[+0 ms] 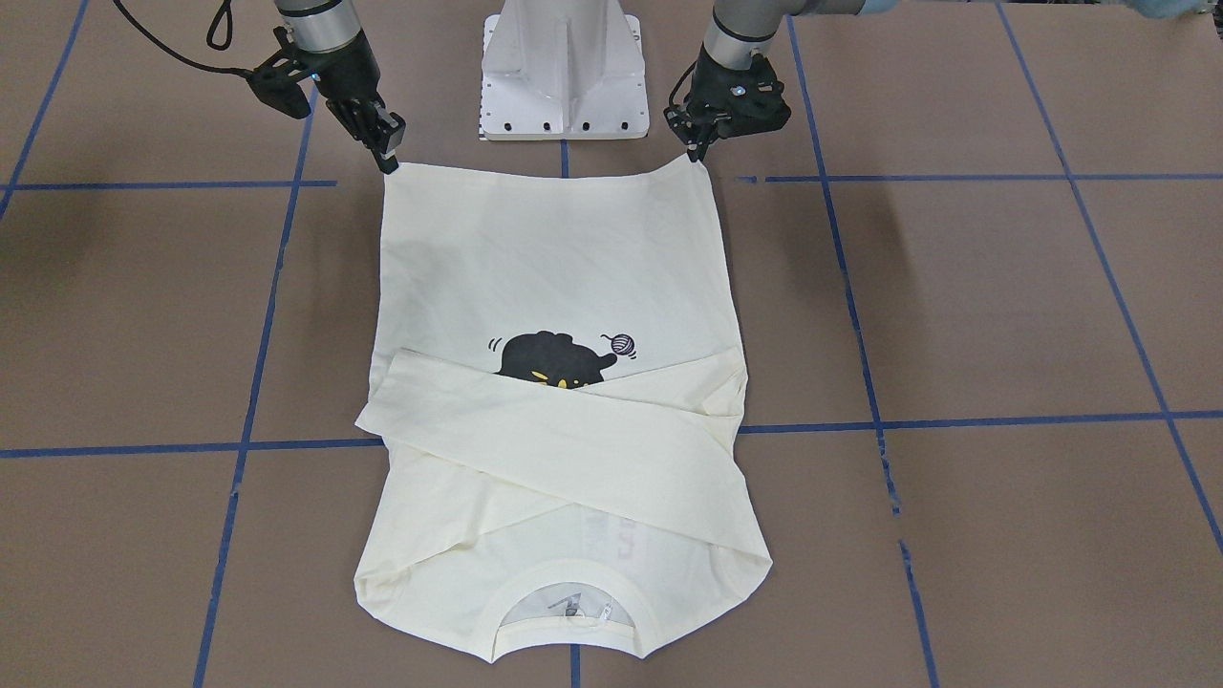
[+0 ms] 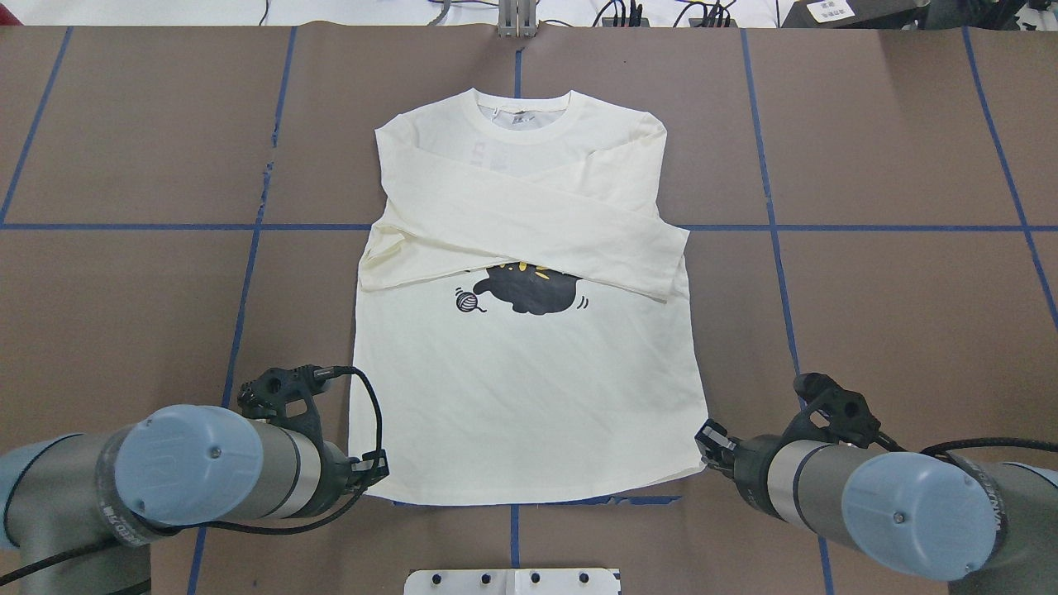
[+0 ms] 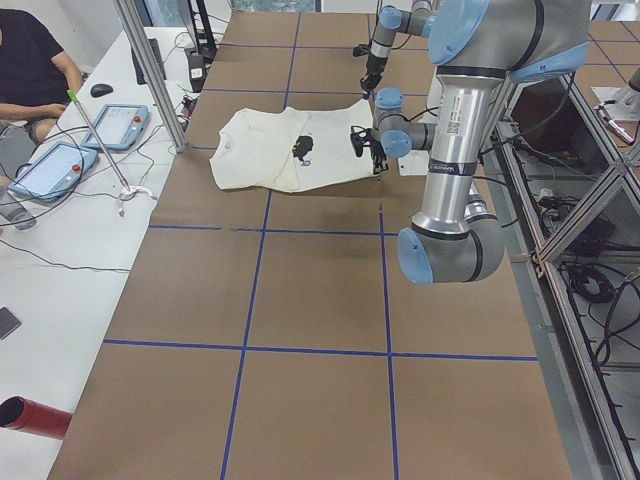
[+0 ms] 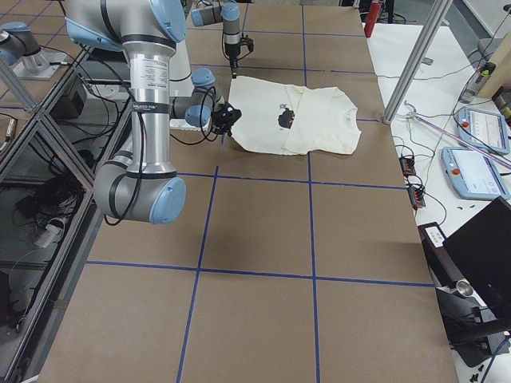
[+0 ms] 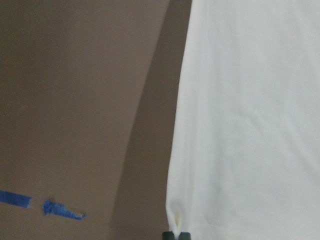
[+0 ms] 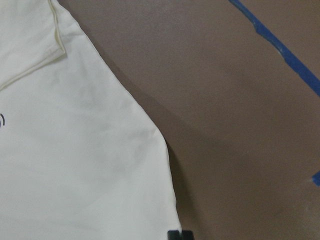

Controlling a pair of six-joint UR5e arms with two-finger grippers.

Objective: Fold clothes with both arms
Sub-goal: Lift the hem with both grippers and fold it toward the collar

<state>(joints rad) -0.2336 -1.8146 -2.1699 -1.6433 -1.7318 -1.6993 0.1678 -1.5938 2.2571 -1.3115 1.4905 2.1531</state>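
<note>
A cream-white long-sleeved shirt [image 2: 529, 388] lies flat on the brown worktop [image 2: 868, 314], print side up, with its collar away from the robot and its hem on the robot's side. Both sleeves [image 2: 537, 240] are already folded across the chest and cover the top of the black cat print [image 2: 529, 291].

The silver-grey tubular left arm [image 2: 277, 471] has its jaws at the hem corner on its own side. In the wrist view the tips are together on a small pucker of cloth [image 5: 175, 219], so they look clamped on the shirt. The matching right arm [image 2: 793, 483] meets the other hem corner [image 6: 172, 220], its jaws likewise closed with the corner running in between the tips.

The fabric looks light, soft and limp, so it will probably sag between the two holds. The stitched hem corners seem the best place to pinch, since the doubled cloth gives some bite. Both corners should rise and travel level toward the collar, or the hem may twist and the loose sleeves slide.
</note>
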